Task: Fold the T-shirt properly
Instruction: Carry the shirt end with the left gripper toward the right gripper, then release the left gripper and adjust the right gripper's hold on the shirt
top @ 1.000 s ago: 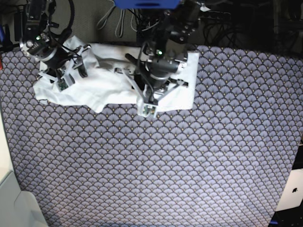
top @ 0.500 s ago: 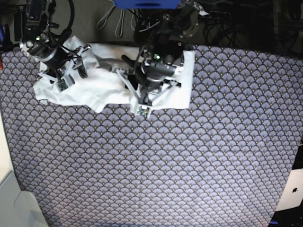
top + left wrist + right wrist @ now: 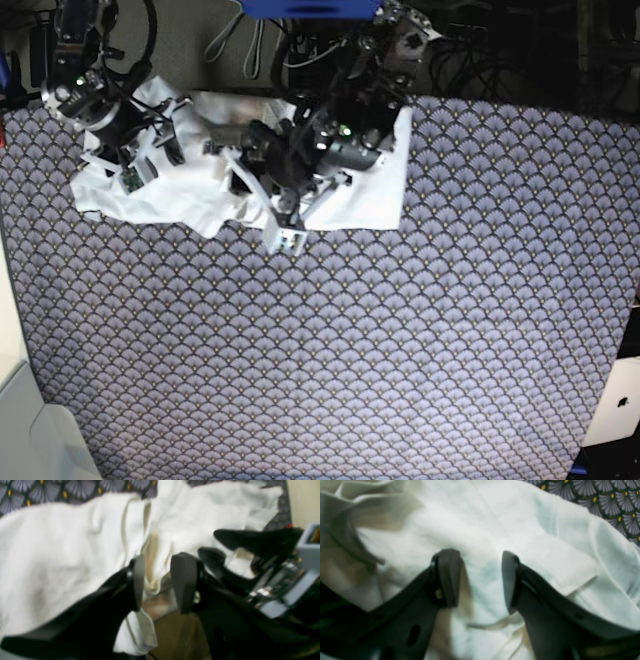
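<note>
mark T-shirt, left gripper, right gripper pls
T-shirt [image 3: 375, 195]: base view, flat white panel on its right end.
left gripper [image 3: 157, 580]: left wrist view, gap between the fingertips, bunched cloth there.
right gripper [image 3: 480, 578]: right wrist view, gap between the parted fingertips, over cloth.

The left wrist view looks down over the left gripper [image 3: 157, 582], whose two dark jaws stand a little apart with a bunched fold of the T-shirt [image 3: 62, 547] lying in the gap between them; whether the pads actually press the cloth cannot be told through the blur. The white, wrinkled fabric fills most of the picture, spreading to the left and up toward the far edge. A strip of the fan-patterned cover on the tabletop [image 3: 50, 492] shows along the top. On the right, another dark arm part [image 3: 252, 542] reaches over the cloth, beside a pale blue-grey box [image 3: 308, 542].
</note>
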{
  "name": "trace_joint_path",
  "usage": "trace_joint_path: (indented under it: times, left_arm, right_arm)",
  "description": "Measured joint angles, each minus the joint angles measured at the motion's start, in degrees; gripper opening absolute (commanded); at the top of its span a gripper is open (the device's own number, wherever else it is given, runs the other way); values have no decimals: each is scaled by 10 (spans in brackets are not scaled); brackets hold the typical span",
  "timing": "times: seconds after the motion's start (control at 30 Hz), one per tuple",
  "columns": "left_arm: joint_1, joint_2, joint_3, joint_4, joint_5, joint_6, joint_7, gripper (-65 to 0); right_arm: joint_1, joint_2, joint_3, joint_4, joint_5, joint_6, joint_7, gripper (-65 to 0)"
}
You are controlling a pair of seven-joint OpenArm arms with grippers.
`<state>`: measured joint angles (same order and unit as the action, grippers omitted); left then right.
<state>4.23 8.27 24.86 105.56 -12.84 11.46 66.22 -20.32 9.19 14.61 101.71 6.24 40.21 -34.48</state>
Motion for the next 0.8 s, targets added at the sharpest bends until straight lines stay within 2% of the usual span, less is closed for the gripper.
trace_joint_path:
  times: [0.13, 0.2, 0.27, 0.4, 0.5, 0.6, 0.7, 0.8]
  left_arm:
    - [-2, -20, -8, 61, -45, -1, -9, -432]
    - [-1, -19, -42, 63, -55, -1, -34, -432]
    - [-1, -27, -90, 59, -59, 1, -35, -432]
    - [4, -81, -161, 59, -75, 3, -36, -429]
    - [20, -138, -197, 58, -109, 5, -32, -429]
    - [26, -188, -209, 43, -171, 3, -35, -429]
    - [43, -212, -229, 42, -208, 3, -34, -428]
    - [46, -216, -240, 14, -206, 3, -36, -428]
  right_arm:
    - [0, 0, 0, 0, 0, 0, 0, -365]
    - [0, 1, 0, 0, 0, 0, 0, -365]
    - [5, 0, 0, 0, 0, 0, 0, -365]
    - [10, 10, 0, 5, 0, 0, 1, -326]
    - [5, 12, 24, 28, 1, 0, -1, -277]
    - [6, 6, 56, 46, 1, 0, 0, -231]
    - [8, 3, 63, 53, 2, 0, 1, -206]
    - [9, 3, 74, 52, 2, 0, -2, -203]
